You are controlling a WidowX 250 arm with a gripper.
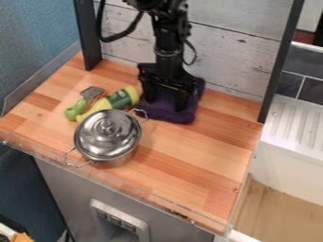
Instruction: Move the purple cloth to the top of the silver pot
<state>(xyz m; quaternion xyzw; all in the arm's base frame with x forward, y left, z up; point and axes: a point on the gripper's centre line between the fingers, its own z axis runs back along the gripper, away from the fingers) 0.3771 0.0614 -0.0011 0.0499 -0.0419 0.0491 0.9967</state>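
1. Silver pot [104, 142] is standing lidded, presumably offering the purple cloth [166, 113] a flat resting place.
2. Behind the pot, rightward, the cloth is lying bunched on the worktop [189, 160].
3. Above it, the gripper [165, 98] is holding its fingers closed on the cloth, gripping it.
4. Just behind the pot, the bottle [120, 99] is wearing a green label, its print unreadable.

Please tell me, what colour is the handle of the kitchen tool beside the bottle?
The handle is light green; it shows best in the camera view.
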